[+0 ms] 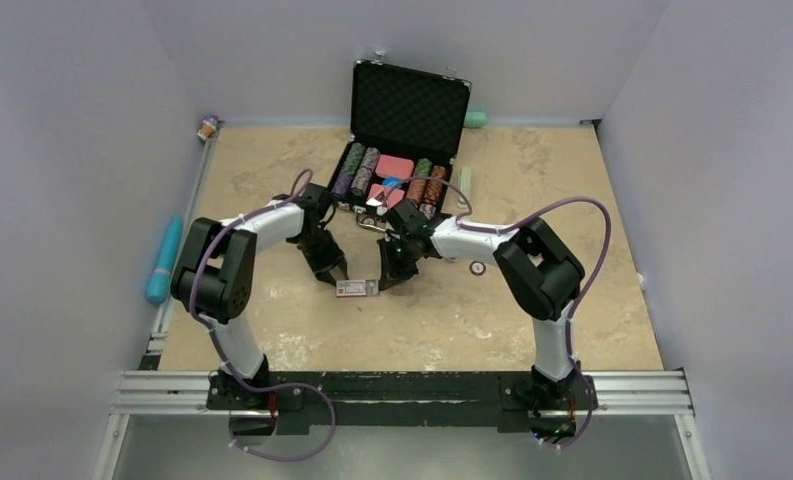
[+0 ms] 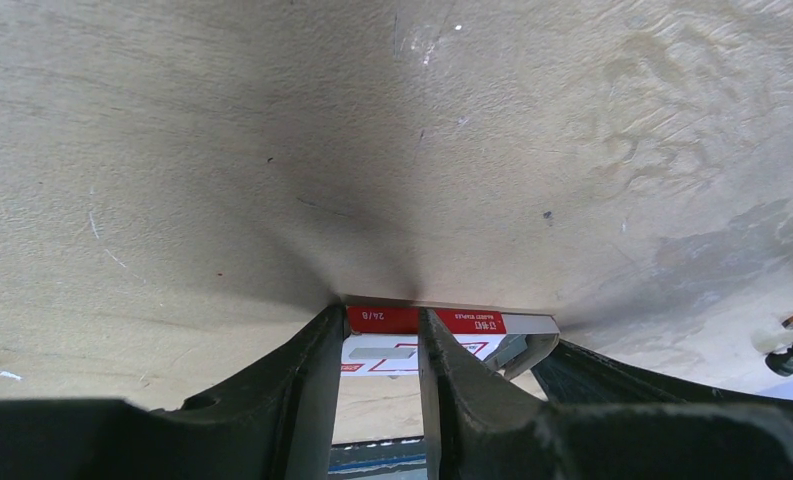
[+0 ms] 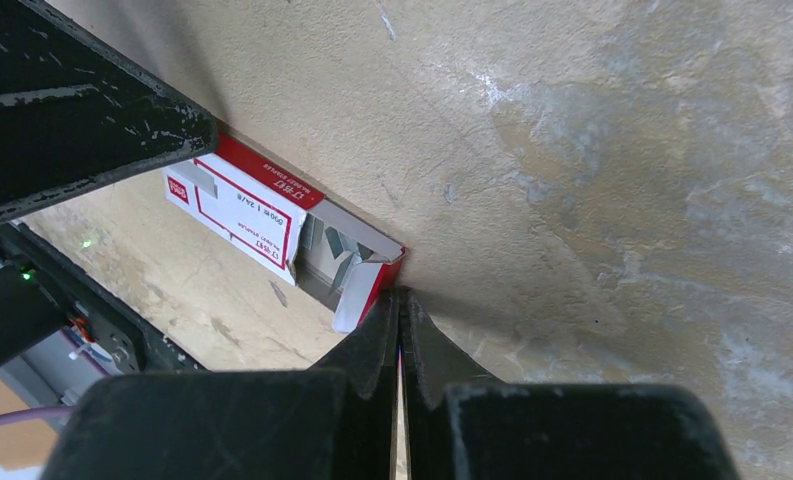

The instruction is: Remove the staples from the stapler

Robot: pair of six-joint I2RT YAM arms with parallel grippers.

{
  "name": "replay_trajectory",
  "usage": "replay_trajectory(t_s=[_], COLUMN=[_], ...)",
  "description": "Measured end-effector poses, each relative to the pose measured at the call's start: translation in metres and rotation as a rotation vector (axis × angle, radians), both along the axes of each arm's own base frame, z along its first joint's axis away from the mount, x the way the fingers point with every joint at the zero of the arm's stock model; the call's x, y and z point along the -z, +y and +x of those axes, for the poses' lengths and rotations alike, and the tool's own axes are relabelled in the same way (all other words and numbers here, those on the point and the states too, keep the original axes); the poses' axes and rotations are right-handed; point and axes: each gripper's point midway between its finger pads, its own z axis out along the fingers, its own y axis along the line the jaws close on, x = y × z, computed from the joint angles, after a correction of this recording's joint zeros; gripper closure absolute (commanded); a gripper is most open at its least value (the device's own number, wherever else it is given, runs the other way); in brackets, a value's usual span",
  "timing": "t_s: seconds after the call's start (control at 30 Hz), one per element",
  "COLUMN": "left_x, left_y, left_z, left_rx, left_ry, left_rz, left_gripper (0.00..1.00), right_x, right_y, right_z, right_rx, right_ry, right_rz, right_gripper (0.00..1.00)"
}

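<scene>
A small red-and-white staple box [image 1: 355, 288] lies on the table between my two grippers. In the left wrist view the box [image 2: 382, 350] sits at my left gripper [image 2: 377, 315]: the jaws stand a little apart, one finger [image 2: 317, 360] at the box's end and the other across it. In the right wrist view the box [image 3: 242, 215] has its end open, and silvery-grey strips [image 3: 334, 255] show inside. My right gripper [image 3: 400, 295] is shut, with its tips at the red corner of that open end. I cannot make out a stapler for certain.
An open black poker-chip case [image 1: 409, 100] with chip stacks stands at the back. A small metallic item [image 1: 372, 224] lies in front of it. A teal tube [image 1: 164, 260] lies at the left edge. A small ring [image 1: 478, 267] lies by the right arm.
</scene>
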Motion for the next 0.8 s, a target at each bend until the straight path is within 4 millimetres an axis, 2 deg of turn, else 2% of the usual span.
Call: replay_trajectory(t_s=[0.3, 0.8], left_x=[0.0, 0.0], left_y=[0.0, -0.001], left_z=[0.0, 0.0], left_rx=[0.007, 0.006], left_ry=[0.0, 0.003], left_rz=[-0.002, -0.008], left_gripper=[0.63, 0.63], right_x=[0.0, 0.0], right_y=[0.003, 0.02], right_z=[0.0, -0.003], right_rx=[-0.002, -0.024], right_ry=[0.003, 0.03], right_rz=[0.016, 0.108], right_gripper=[1.0, 1.0])
